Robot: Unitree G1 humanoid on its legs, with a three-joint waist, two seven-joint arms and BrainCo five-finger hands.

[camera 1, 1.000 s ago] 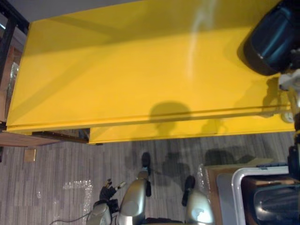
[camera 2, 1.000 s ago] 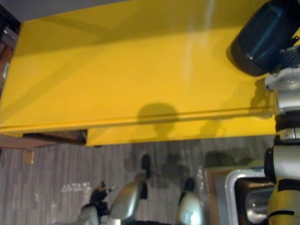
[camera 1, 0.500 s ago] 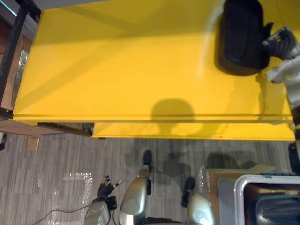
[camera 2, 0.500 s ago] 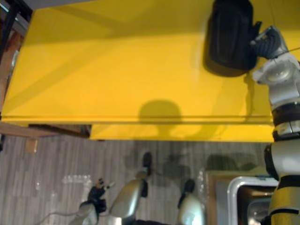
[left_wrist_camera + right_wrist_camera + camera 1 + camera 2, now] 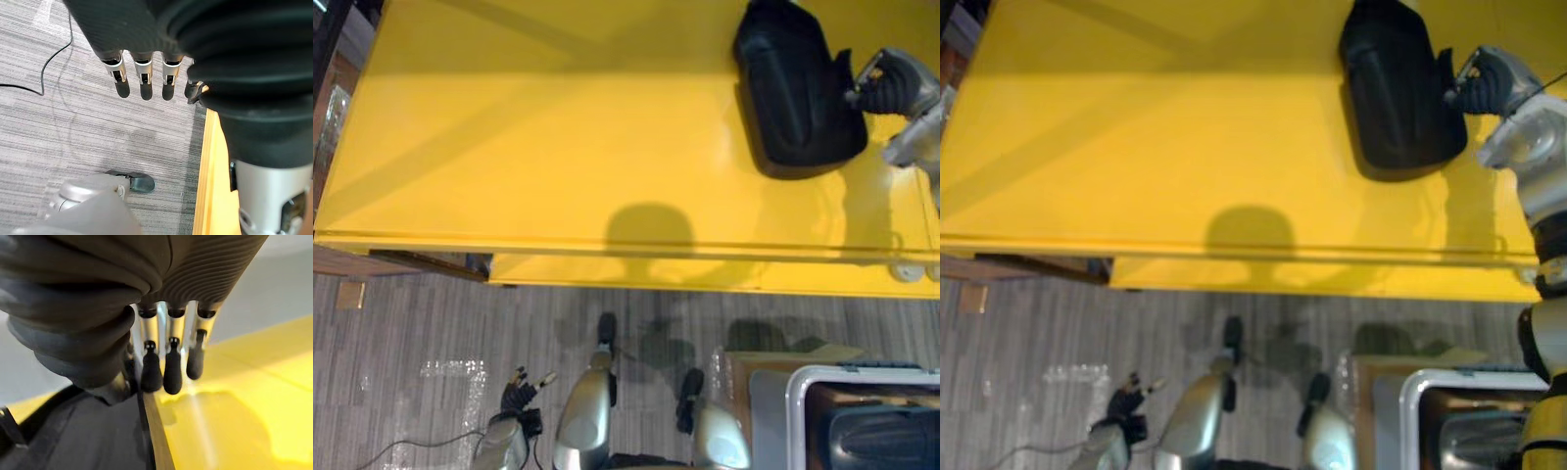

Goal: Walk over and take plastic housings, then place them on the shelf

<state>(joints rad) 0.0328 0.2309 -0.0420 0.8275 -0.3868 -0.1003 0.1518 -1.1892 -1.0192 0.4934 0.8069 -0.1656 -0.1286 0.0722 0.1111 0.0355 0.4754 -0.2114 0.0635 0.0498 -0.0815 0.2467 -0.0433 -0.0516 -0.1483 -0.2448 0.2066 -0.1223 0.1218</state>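
One black plastic housing (image 5: 798, 93): now lying on the yellow shelf (image 5: 538, 147), brought in from the right edge within the last second. Your right hand (image 5: 889, 86) is just beside it, fingers mostly curled. Your left hand (image 5: 141, 78) hangs open above the floor (image 5: 73, 137). This placement looks nearly done.

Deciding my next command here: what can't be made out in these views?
Whether the right hand grips the black housing: in the right wrist view, the hand's own cover blocks the contact.
Housing's far end: in the eye views, cut off by the top edge.
White-rimmed bin: contents cut off by the lower right corner.
Shelf levels underneath: hidden by its yellow top.
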